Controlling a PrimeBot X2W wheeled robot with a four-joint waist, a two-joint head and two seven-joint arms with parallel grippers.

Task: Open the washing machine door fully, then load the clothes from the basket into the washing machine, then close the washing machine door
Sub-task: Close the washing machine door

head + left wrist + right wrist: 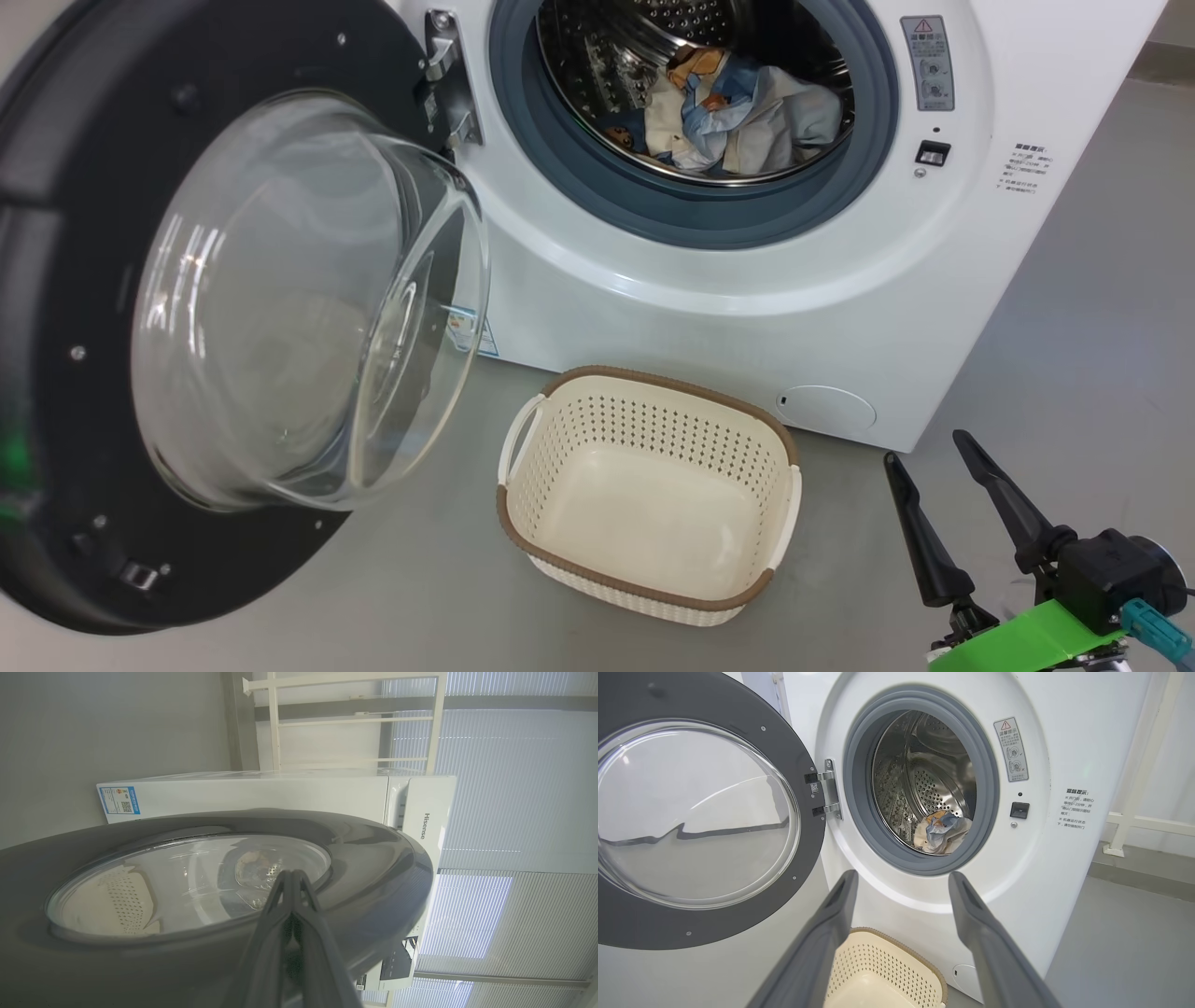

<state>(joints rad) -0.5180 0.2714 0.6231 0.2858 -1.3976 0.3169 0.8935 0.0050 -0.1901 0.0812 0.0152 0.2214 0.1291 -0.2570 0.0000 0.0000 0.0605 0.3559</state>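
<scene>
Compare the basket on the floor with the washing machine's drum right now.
The basket is empty; the drum holds the clothes. The basket is cream plastic with a brown rim; the drum is shiny metal. The basket sits on the floor opening upward; the drum opens sideways, beside the swung-open door. Both have perforated walls.

This looks like a plain laundry or utility room. A white front-loading washing machine [747, 308] stands on a smooth grey floor [1102, 308], with a cream basket [653, 378] on the floor just in front of it. Beside the washing machine is a white frame rack [1139, 765], and beyond it are a bare pale wall [117, 728] and windows covered by white slatted blinds [514, 788].
</scene>
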